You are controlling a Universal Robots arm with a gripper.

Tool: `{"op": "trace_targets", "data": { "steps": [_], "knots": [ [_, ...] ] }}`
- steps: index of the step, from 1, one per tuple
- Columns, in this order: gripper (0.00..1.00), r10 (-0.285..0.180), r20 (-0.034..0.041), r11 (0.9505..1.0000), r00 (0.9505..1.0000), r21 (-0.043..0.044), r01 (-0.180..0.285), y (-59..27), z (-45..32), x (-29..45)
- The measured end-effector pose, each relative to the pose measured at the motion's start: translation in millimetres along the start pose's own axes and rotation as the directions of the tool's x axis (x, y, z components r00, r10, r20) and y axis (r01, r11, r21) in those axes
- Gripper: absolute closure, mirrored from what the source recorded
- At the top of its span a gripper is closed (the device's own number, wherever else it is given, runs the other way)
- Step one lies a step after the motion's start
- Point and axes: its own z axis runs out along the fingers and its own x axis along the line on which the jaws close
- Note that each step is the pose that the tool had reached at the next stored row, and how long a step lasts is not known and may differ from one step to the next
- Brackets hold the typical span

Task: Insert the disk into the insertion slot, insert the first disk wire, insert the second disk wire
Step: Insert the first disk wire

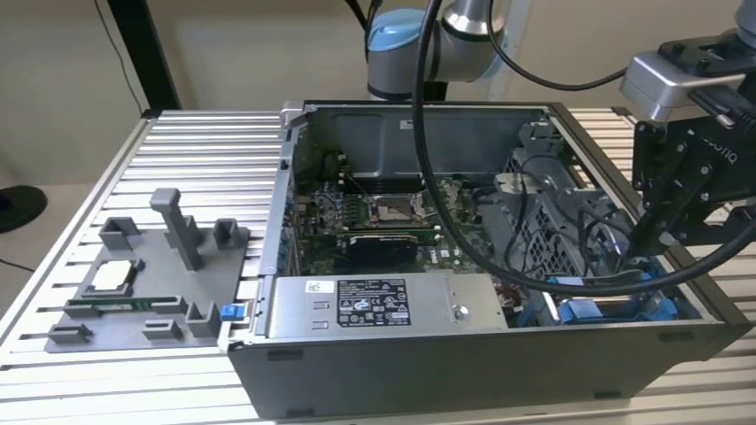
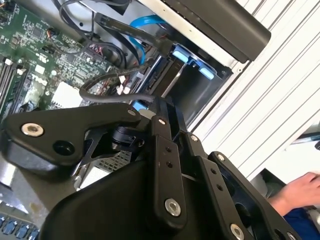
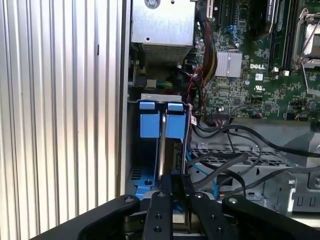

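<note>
The disk [image 3: 152, 125] sits on edge inside the insertion slot [image 3: 134, 176], its bright blue frame and two blue tabs facing up. In the exterior view the slot [image 1: 590, 312] is at the front corner of the open computer case, on that view's right. My gripper [image 3: 176, 186] hangs straight over the slot's end. Its black fingers are drawn close together on the dark end of a black disk wire [image 3: 220, 170] that loops off across the perforated cage. In the second wrist view the gripper [image 2: 152, 102] meets that wire [image 2: 107, 90] just above the slot. My gripper [image 1: 656, 239] reaches down into the case.
A grey power-supply box [image 1: 378, 305] lies along the case front beside the slot. Behind it is the motherboard [image 1: 378, 221]. Loose black and blue cables [image 2: 142, 30] crowd the slot. A grey fixture tray [image 1: 142, 283] stands on the ribbed table [image 1: 201, 150]. A person's hand [image 2: 300, 192] rests outside the case.
</note>
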Motion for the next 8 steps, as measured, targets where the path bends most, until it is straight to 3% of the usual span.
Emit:
{"op": "trace_targets", "data": {
  "steps": [8],
  "knots": [
    [1.0,0.0,0.0,1.0,1.0,0.0,0.0,0.0,0.0,0.7]
  ]
}}
